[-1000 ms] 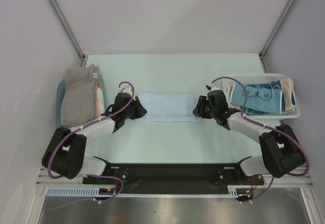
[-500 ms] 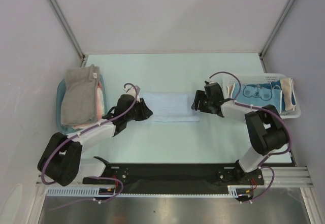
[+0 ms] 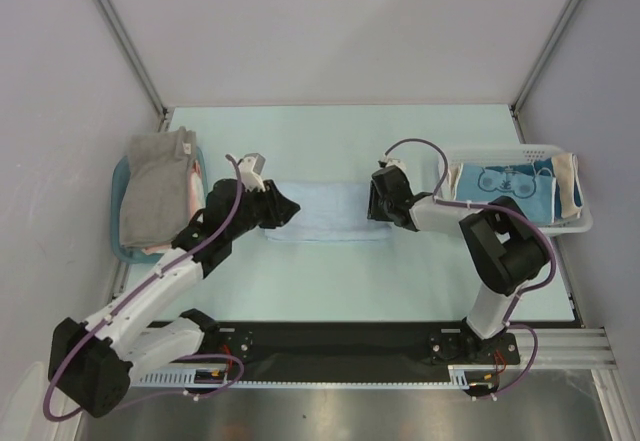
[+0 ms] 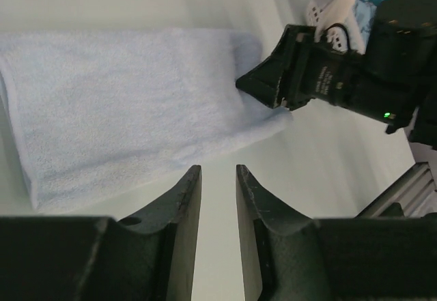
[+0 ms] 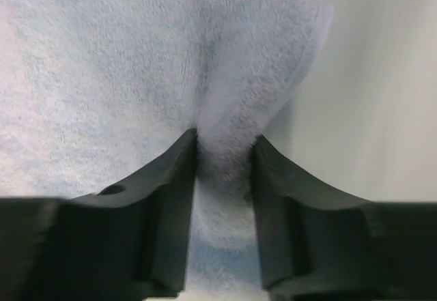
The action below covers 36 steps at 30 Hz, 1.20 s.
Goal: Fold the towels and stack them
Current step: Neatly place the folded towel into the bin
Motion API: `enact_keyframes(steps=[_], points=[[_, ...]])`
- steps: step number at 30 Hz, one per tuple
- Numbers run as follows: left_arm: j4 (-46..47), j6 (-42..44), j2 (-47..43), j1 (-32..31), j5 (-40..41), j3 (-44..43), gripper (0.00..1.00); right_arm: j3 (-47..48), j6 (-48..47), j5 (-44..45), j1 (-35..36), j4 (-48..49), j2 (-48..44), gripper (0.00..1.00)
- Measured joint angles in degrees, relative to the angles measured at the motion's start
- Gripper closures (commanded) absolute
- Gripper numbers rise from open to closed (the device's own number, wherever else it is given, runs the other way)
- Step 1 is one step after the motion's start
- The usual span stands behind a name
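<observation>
A plain light blue towel (image 3: 328, 211) lies folded into a long strip mid-table. My right gripper (image 3: 376, 206) is at its right end, and in the right wrist view the jaws (image 5: 225, 137) are shut on a raised pinch of the towel (image 5: 102, 62). My left gripper (image 3: 284, 208) hovers at the towel's left end. Its fingers (image 4: 218, 171) stand slightly apart with only bare table between them, just short of the towel's edge (image 4: 123, 103). A dark teal towel (image 3: 510, 186) with tan ends hangs in the basket. A grey-beige towel (image 3: 155, 186) tops the stack at left.
The white mesh basket (image 3: 575, 223) stands at the right edge. A shallow teal tray (image 3: 118, 251) at the left holds the folded stack. White walls and metal posts enclose the back and sides. The right gripper's black body (image 4: 307, 76) shows in the left wrist view.
The right gripper slid left onto the towel's right end, widened briefly, then closed on a pinch of it. The left arm rose and its gripper shifted slightly right and back.
</observation>
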<state>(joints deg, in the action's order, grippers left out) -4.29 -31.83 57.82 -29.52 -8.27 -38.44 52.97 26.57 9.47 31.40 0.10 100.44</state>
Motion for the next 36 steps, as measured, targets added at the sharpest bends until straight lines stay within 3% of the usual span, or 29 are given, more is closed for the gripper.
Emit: enact_keyframes(steps=[1, 2, 5, 12, 20, 27, 36], points=[[-1.11, 0.42, -1.11, 0.00, -0.04, -0.70, 0.68, 0.28, 0.02, 0.83, 0.33, -0.44, 0.28, 0.70], [-2.14, 0.76, -2.10, 0.00, -0.09, -1.33, 0.68, 0.74, 0.13, 1.79, 0.61, -1.11, 0.59, 0.83], [-5.01, 2.12, -4.74, 0.00, -0.09, -3.30, 0.69, 2.78, 0.15, 3.85, 1.70, -3.65, 1.70, 1.00], [-12.15, 7.17, -9.94, 0.00, -0.11, -6.64, 0.72, 7.67, -2.29, 13.27, 5.31, -14.29, 2.86, 1.00], [-17.64, 11.96, -13.51, 0.02, -0.15, -6.40, 0.75, 11.85, -7.43, 25.27, 5.60, -32.04, -3.10, 1.00], [-20.11, 13.25, -18.18, 0.02, -1.66, -3.28, 0.75, 20.52, -13.49, 36.33, 5.55, -39.04, -5.29, 1.00], [-23.10, 14.88, -23.54, 0.02, -2.73, -2.01, 0.73, 19.76, -22.69, 41.29, -4.57, -40.26, -9.03, 1.00]])
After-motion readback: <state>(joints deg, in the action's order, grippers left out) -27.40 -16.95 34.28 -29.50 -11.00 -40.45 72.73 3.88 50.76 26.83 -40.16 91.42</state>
